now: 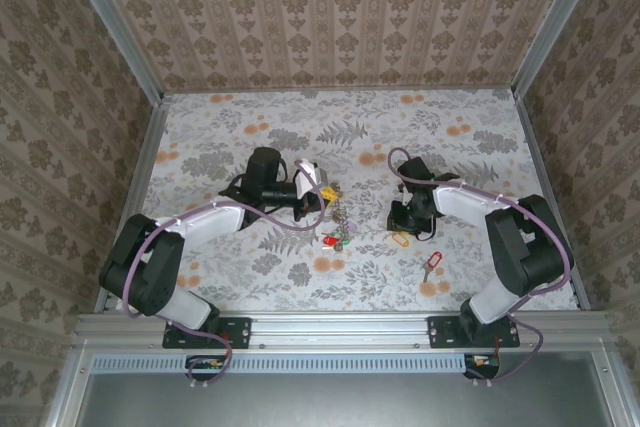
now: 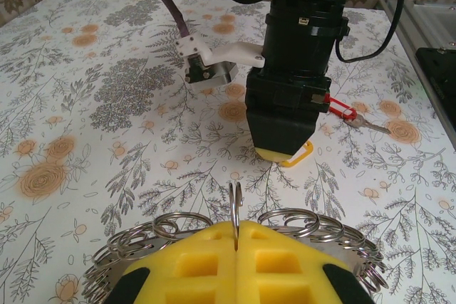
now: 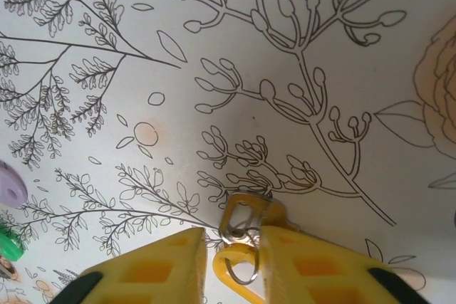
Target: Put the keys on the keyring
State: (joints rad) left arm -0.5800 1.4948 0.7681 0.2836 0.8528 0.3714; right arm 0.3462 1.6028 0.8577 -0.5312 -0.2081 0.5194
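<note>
My left gripper (image 1: 322, 190) is shut on one steel ring of the keyring (image 2: 235, 204), whose linked rings fan out to both sides of the yellow fingers (image 2: 192, 261). In the top view the keyring (image 1: 342, 215) trails toward the near edge, ending at the red, green and purple tagged keys (image 1: 335, 240). My right gripper (image 1: 404, 225) points down at the table over the yellow-tagged key (image 3: 246, 236). Its jaws stand a little apart with that key between them. The key touches the right finger (image 3: 306, 268), with a small gap to the left one. A red-tagged key (image 1: 432, 265) lies apart.
The floral tablecloth (image 1: 230, 137) covers the table, with patterned walls on three sides. In the left wrist view the right gripper (image 2: 283, 149) stands straight ahead, close to the keyring. The purple tag (image 3: 11, 184) and green tag (image 3: 8, 243) lie at the left edge of the right wrist view.
</note>
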